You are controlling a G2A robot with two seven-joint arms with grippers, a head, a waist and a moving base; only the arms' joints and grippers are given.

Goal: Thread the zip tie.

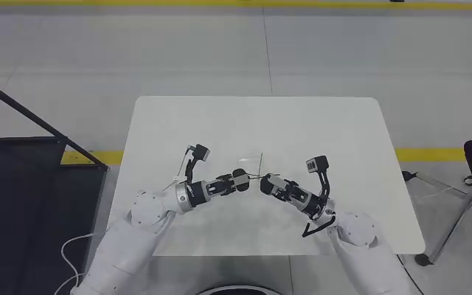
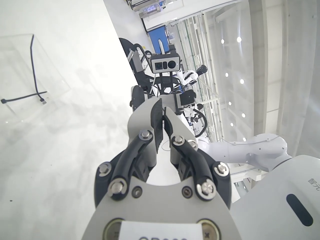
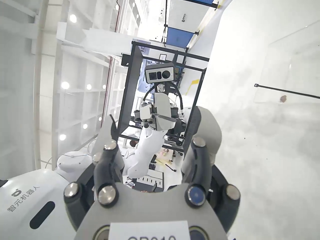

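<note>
Top view: white rectangular tabletop (image 1: 184,133), both arms meeting near its centre. Left gripper (image 1: 240,179) sits at 9 o'clock of right gripper (image 1: 269,183), tips near each other, not touching. A thin black plastic zip tie (image 1: 253,175) runs from the left gripper toward 3 o'clock, across part of the gap.

Left wrist view: jaws pressed together w/ a dark sliver edge-on between the pads, so prob. clamped on that tie. Right wrist view: jaws wide apart, nothing in them.

A small clear plastic tray (image 1: 251,157) lies at 12 o'clock of the two grippers, just beyond them. Spare black zip ties (image 2: 33,63) lie crossed on its floor.

Handling (judgement): the tie is v. light, a springy strip that bends and droops over any free length. Its sides are slick; it's not fragile. Best held close to the tail tip so the end doesn't whip. The other hold should go on the head block, beside the slot and not over it. The slot is tiny, so alignment matters more than force.

Surface: smooth matt white w/ faint smudges and a few dark specks. It looks low-friction, so a dropped tie would prob. slide.

Room: grey floor, yellow line at 12 o'clock, more yellow at 3 and 9 o'clock of the tabletop, and a black frame at 9 o'clock. Wrist views add tall white shelving, ceiling lights and blue panels.
</note>
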